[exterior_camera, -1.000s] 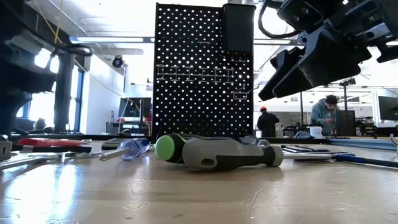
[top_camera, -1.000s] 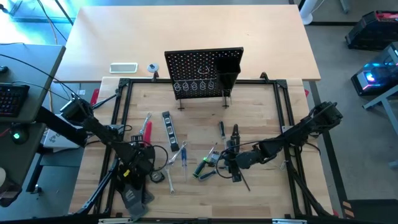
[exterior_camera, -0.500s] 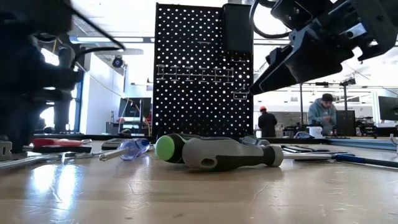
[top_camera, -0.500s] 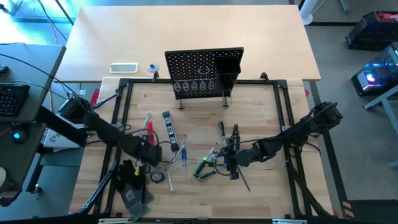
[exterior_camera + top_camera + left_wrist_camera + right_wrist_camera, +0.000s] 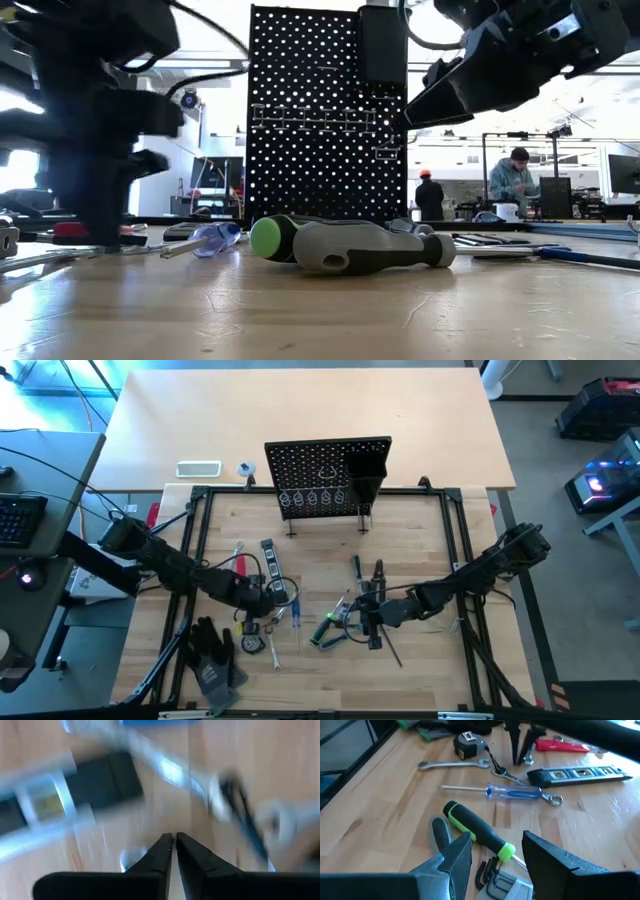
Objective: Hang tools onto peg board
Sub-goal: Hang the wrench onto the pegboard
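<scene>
The black peg board [image 5: 315,475] stands upright at the table's far middle. The tools lie loose on the wood in front of it: a green-handled screwdriver [image 5: 475,832], a blue screwdriver [image 5: 515,792], wrenches [image 5: 455,765], a level [image 5: 575,774] and a red flat tool [image 5: 565,745]. My left gripper [image 5: 174,836] points steeply down, shut, over the tools left of centre [image 5: 268,603], beside the level; nothing shows between its fingers. My right gripper [image 5: 497,837] hangs open just above the green screwdriver [image 5: 328,630], which lies flat on the table.
Black work gloves [image 5: 212,655] lie near the front left. A tape measure [image 5: 466,744] sits by the wrenches. A white flat device [image 5: 198,468] lies behind the black frame rail [image 5: 200,520]. Two people [image 5: 512,180] stand far off in the room.
My left gripper has swung from above the gloves at the near left toward the table's right side, ending over the tools by the level and tipping more steeply down. My right gripper has tipped its fingers slightly upward, staying over the green screwdriver.
</scene>
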Motion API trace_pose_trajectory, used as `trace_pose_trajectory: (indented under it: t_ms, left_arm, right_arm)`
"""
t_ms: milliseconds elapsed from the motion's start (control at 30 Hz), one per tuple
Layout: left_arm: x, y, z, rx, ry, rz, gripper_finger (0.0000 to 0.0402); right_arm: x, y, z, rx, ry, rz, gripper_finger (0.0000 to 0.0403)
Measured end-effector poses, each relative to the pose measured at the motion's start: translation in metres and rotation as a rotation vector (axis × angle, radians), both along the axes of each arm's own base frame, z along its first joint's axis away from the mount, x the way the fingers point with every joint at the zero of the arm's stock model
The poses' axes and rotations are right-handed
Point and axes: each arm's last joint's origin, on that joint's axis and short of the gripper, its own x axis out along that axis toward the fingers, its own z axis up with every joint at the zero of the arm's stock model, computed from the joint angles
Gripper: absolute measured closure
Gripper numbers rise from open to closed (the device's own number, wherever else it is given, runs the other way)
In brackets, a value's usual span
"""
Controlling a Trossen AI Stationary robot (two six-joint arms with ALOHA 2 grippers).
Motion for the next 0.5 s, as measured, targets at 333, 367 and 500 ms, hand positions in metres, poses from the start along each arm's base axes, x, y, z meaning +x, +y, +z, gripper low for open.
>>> trace_pose_trajectory:
  t_ms: [333,367,500]
  left_arm:
    - [0.003,0.0,0.021,0.082,0.1,0.008,0.0381]
    - [0.001,0.001,0.021,0.098,0.116,0.011,0.0381]
    - [0.0,0.004,0.022,0.113,0.14,0.023,0.0381]
  right_arm:
    - [0.002,-0.003,0.001,-0.003,-0.013,-0.009,0.0233]
    - [0.002,-0.003,0.001,-0.003,-0.013,-0.009,0.0233]
    - [0.002,-0.003,0.001,-0.01,-0.011,-0.005,0.0233]
